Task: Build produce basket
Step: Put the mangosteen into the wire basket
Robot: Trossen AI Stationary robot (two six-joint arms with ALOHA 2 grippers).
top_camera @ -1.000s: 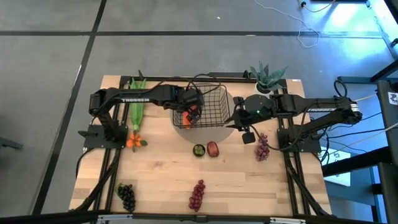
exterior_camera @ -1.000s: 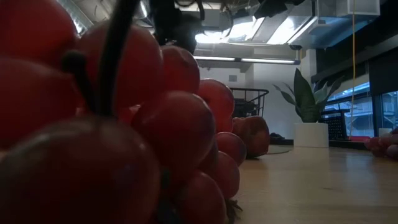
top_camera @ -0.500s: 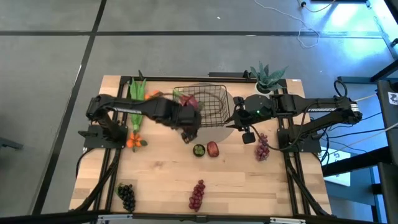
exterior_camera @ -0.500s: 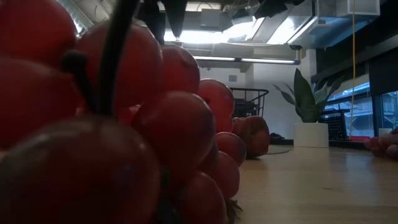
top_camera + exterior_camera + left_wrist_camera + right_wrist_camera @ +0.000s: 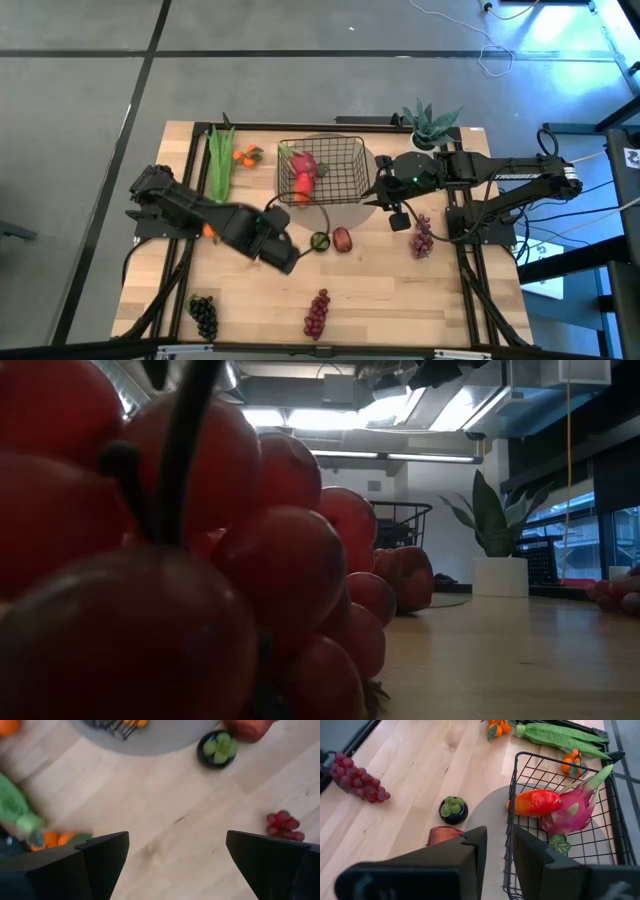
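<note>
Basket stood on the far tabletop holding mango and dragon fruit. Left gripper, fingers wide and empty, had swung away toward the remaining fruit; right gripper waited, fingers narrow.

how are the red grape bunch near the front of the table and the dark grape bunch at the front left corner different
The red grape bunch is a lighter wine red; the dark grape bunch looks nearly black. The red one lies near the middle of the front edge, the dark one by the left corner. Both lie apart on the bare wooden table, outside the black wire basket, untouched by either gripper.
</note>
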